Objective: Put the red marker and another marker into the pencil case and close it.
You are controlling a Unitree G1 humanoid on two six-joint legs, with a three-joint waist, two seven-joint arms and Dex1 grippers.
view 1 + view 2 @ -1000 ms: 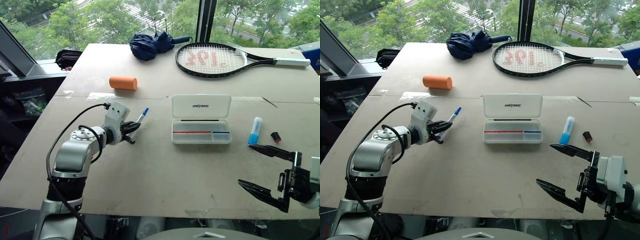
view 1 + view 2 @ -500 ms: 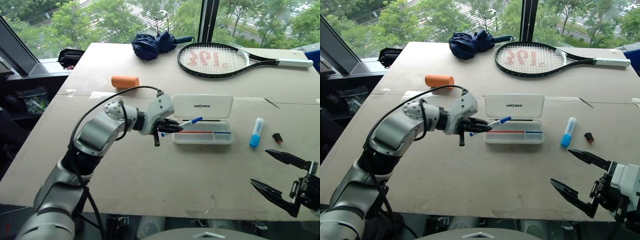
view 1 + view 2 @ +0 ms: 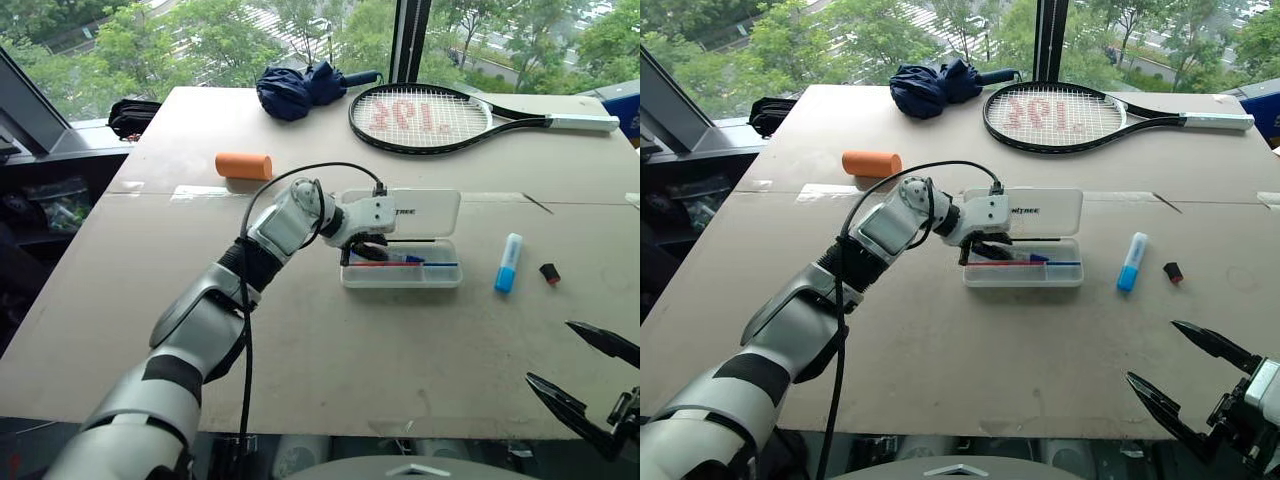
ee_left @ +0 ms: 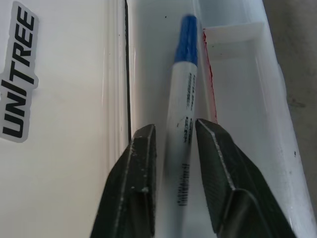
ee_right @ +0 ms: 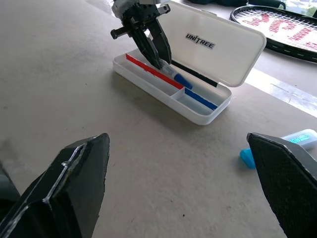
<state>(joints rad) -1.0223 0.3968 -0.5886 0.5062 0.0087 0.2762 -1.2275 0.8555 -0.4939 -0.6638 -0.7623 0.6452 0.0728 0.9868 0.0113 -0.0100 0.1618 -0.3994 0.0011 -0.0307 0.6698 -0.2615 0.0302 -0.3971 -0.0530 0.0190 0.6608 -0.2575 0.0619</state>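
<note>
From the head camera, the pencil case (image 3: pixel 401 240) lies open in the middle of the table (image 3: pixel 300 340), lid back, and the left gripper (image 3: pixel 368 250) reaches down into its tray at the left end. A blue-capped marker (image 3: pixel 398 258) lies in the tray just beside a red line. The right gripper (image 3: pixel 590 385) hangs spread wide at the near right edge, empty. In the left wrist view, the two fingers (image 4: pixel 133 188) sit either side of the marker's (image 4: pixel 182 124) white barrel, slightly apart from it, the marker resting in the tray beside the lid. In the right wrist view, wide black fingers (image 5: pixel 74 188) frame the case (image 5: pixel 198 64) and the left gripper (image 5: pixel 156 57) standing in it
</note>
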